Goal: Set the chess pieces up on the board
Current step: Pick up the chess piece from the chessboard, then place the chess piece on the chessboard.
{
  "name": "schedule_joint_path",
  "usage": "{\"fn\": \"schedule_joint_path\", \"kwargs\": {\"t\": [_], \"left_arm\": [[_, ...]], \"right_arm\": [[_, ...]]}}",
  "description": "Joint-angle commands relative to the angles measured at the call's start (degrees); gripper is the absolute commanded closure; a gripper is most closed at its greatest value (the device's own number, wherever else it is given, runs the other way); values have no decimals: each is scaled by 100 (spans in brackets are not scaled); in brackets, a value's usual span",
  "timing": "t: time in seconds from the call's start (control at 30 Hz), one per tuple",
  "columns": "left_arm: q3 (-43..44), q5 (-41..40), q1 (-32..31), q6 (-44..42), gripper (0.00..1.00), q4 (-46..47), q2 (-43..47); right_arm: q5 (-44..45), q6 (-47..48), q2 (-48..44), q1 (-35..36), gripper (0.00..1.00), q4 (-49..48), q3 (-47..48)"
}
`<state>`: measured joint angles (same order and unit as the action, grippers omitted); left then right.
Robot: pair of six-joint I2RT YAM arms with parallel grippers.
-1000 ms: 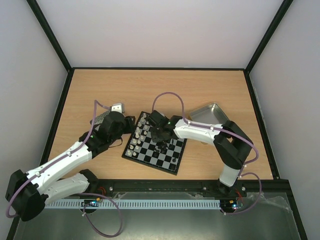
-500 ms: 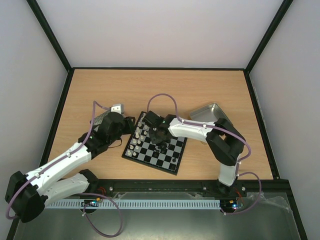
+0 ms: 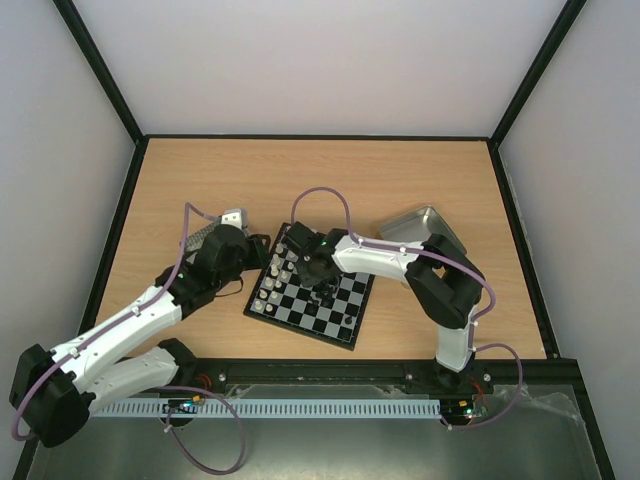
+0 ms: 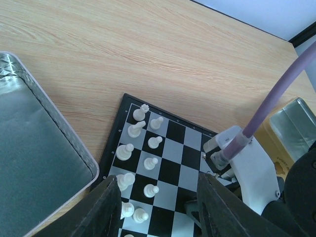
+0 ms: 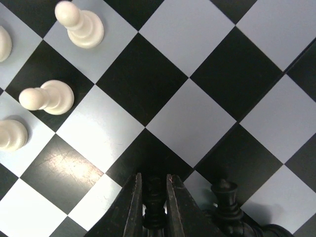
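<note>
Our right gripper [image 5: 154,183] pinches a black piece [image 5: 154,205] over the board [image 5: 190,121]. Our left gripper [image 4: 158,182] hangs spread above the white pieces [image 4: 155,142].

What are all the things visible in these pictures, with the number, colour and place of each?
table: one, light wood, under everything.
board: one, black and pale squares, in front of the arms.
white pieces: at least ten, white, two rows on the board's left side.
black pieces: at least two, black, at the right end effector.
trays: two, silver metal, one on each side of the board.
cables: two, purple, one per arm.
arms: two, white and black, reaching from the near edge.
left end effector: open, above the white pieces.
right end effector: shut on a black piece.
</note>
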<state>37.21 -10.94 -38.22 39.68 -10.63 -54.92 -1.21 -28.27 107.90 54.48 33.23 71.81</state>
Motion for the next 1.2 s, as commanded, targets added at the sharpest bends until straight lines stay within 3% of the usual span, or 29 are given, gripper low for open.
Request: {"fn": "schedule_joint_path", "kwargs": {"t": [0.0,0.37,0.57,0.8,1.0,1.17], "left_arm": [[-51,130,34,9,55,90,104],[-277,1142,34,-58,44,759,321],[-510,2330,25,-196,40,1564,335],[-870,3825,25,101,23,2830,252],[-919,4505,22,521,25,3609,117],[-862,4557,18,692,37,3746,-10]], "right_arm": [[305,-38,-168,37,90,-268,-11],[550,-1006,-1838,34,89,-2183,-1137],[390,-1865,-3138,37,89,-3591,-2168],[-68,-3064,-4256,29,89,-5057,-2928],[-409,-3291,-4417,33,89,-5262,-2993],[-630,-3302,-4458,35,89,-5422,-3080]]}}
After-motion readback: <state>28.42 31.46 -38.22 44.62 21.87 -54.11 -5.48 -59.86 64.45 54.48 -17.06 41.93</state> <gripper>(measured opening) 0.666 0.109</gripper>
